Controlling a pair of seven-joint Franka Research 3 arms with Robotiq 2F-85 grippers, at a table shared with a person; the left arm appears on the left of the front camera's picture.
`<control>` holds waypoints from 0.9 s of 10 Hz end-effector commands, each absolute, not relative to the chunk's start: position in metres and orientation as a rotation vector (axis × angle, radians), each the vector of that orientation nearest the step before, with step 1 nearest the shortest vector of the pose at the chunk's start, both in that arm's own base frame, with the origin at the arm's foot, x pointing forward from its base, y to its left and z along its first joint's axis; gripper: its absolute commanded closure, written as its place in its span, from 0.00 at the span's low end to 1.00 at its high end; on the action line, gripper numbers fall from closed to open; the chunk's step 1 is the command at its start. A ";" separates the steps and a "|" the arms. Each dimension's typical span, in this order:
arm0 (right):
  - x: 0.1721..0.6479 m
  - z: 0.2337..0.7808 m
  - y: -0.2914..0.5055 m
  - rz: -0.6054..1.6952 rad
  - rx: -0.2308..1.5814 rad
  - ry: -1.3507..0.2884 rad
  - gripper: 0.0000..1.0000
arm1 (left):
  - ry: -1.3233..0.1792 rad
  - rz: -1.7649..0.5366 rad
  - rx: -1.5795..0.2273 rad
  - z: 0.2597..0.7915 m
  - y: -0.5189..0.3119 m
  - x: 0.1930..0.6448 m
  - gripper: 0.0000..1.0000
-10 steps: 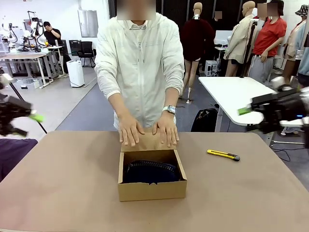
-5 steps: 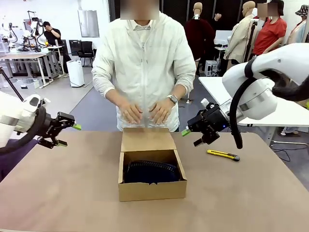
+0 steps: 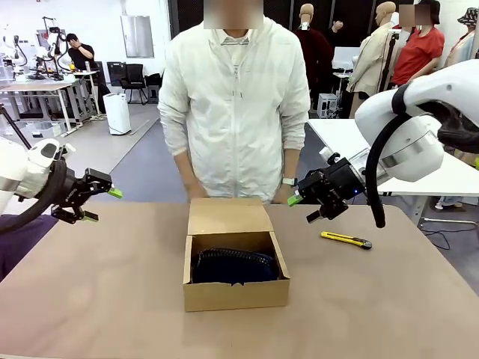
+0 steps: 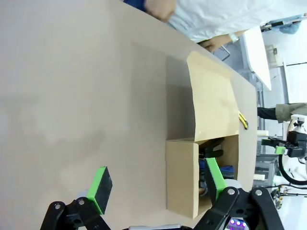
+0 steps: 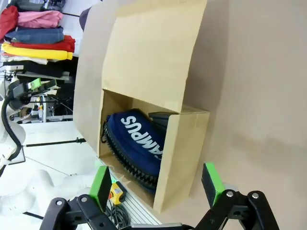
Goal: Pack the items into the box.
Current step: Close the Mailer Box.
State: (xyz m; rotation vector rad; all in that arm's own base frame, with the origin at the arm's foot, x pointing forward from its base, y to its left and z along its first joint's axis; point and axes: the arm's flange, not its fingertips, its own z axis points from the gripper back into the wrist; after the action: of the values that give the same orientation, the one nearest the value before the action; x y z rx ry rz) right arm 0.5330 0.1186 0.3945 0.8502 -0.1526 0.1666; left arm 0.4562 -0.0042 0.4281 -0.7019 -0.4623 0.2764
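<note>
Left tool [image 3: 102, 206]: hangs above the counter's [image 3: 90, 299] left edge, jaws spread wide, carrying nothing.

Box [image 3: 236, 294]: middle of the counter, flap lid [image 3: 227, 217] laid back flat toward the far edge, so the top is open. The navy pouch [image 3: 232, 265] lies inside and takes up most of the floor. In the right wrist view I make out a dark object wedged between the pouch and the flap-side wall. I take it for the stapler [image 5: 160, 117], though little of it shows. A person [image 3: 236, 112] stands at the far edge just behind the flap, hands low.

Right tool [image 3: 302, 210]: above the far edge, just right of the flap, jaws spread wide, empty.

Yellow utility knife [image 3: 346, 239]: on the counter's right side, well apart from the box.

My read: both items look packed. What's left seems to be folding the flap shut.

Count: one box, one pouch, one stapler, one knife, two tools.
</note>
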 end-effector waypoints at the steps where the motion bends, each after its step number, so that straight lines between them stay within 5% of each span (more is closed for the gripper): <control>1: 0.577 0.369 0.138 0.128 0.873 -0.161 0.00 | -0.451 0.176 -0.852 0.407 -0.027 0.483 0.00; 4: 0.616 0.337 0.159 0.139 0.916 -0.103 0.00 | -0.462 0.183 -1.039 0.350 -0.082 0.534 0.00; 7: 0.642 0.311 0.173 0.154 0.986 -0.015 0.00 | -0.270 0.196 -0.978 0.296 -0.129 0.546 0.00; 9: 0.648 0.304 0.181 0.181 1.027 0.024 0.00 | -0.316 0.185 -1.084 0.267 -0.151 0.553 0.00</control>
State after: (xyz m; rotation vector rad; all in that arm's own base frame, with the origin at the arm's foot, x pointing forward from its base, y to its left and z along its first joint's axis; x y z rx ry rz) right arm 0.6370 0.1762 0.2989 0.9963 -0.0109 0.1893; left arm 0.5420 -0.1457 0.2629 -1.0197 -0.2671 0.1954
